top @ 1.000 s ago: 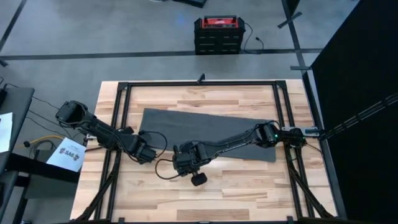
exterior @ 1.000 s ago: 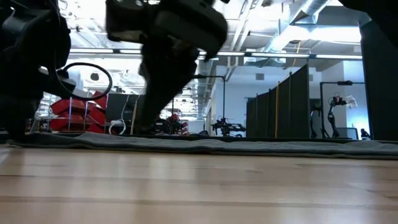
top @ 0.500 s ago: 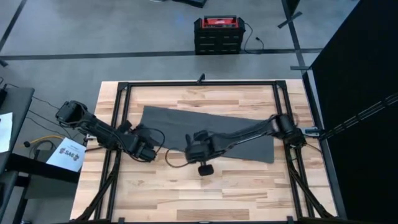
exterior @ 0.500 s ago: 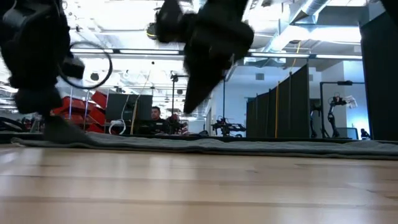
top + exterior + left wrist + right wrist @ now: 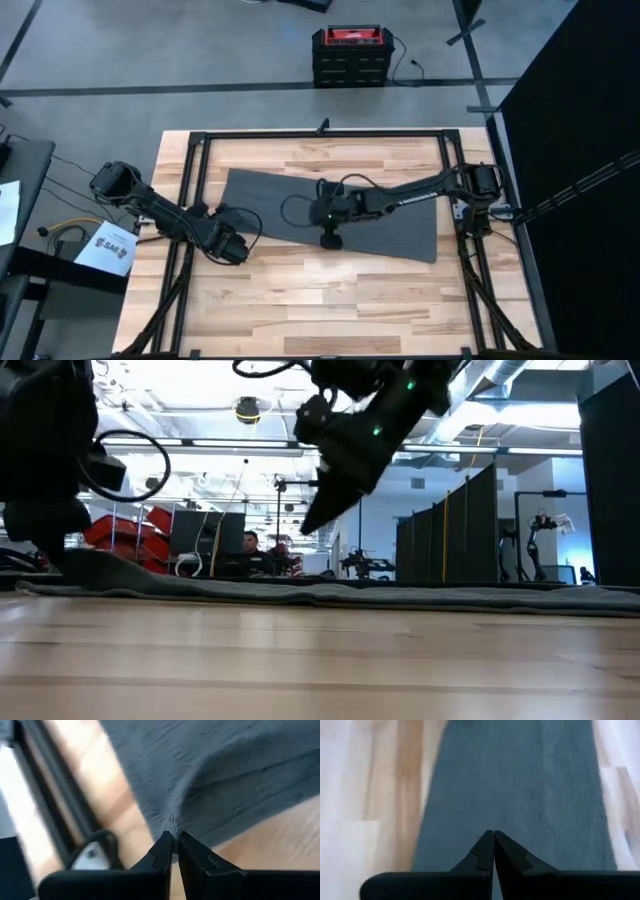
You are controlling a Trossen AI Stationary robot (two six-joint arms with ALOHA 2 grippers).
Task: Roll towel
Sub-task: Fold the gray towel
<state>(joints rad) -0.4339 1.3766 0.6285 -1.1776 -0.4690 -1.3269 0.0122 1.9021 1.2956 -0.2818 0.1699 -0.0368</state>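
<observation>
My left gripper [image 5: 175, 836] is at the near left corner of the towel [image 5: 390, 215], its fingers pinched tight on a little bit of cloth. I worry that bit may slip out if I pull hard. The towel lies flat across the middle of the table [image 5: 330, 300], not rolled yet. Farther in, my right gripper [image 5: 327, 213] hangs over the towel, fingers closed on nothing. It may snag the cloth and bunch it.
</observation>
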